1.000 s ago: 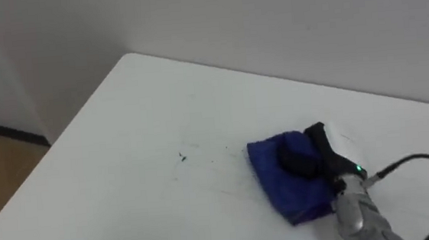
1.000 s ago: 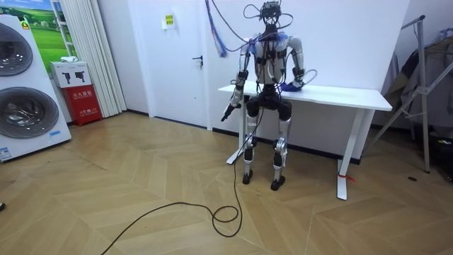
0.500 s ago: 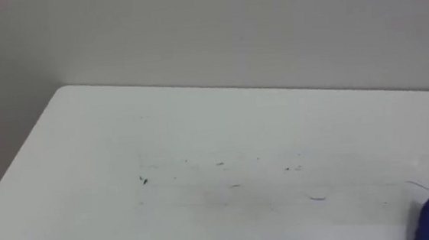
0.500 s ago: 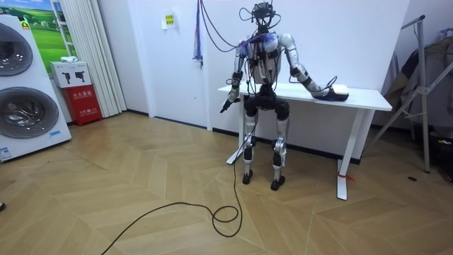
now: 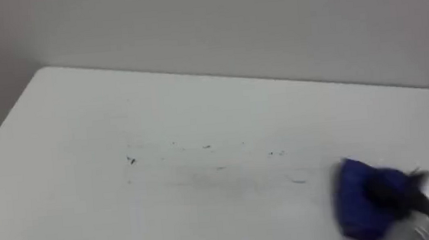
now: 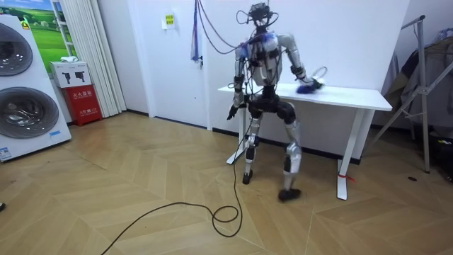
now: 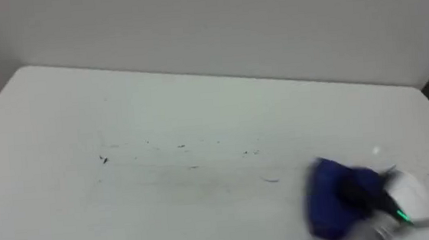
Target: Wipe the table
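Left eye view: cloth (image 5: pixel 357 204) on worktop (image 5: pixel 84 115), near right edge.
Right robot hand (image 5: pixel 393 190): atop cloth; grip blurred, cannot tell.
Progress: specks (image 5: pixel 132 160) remain mid-worktop; seemingly partway.

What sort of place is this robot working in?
Probably a test room fitted out like a home. Stacked washing machines stand at the room view's left, a plain white table sits against the wall, and the wood floor is laid in a herringbone pattern.
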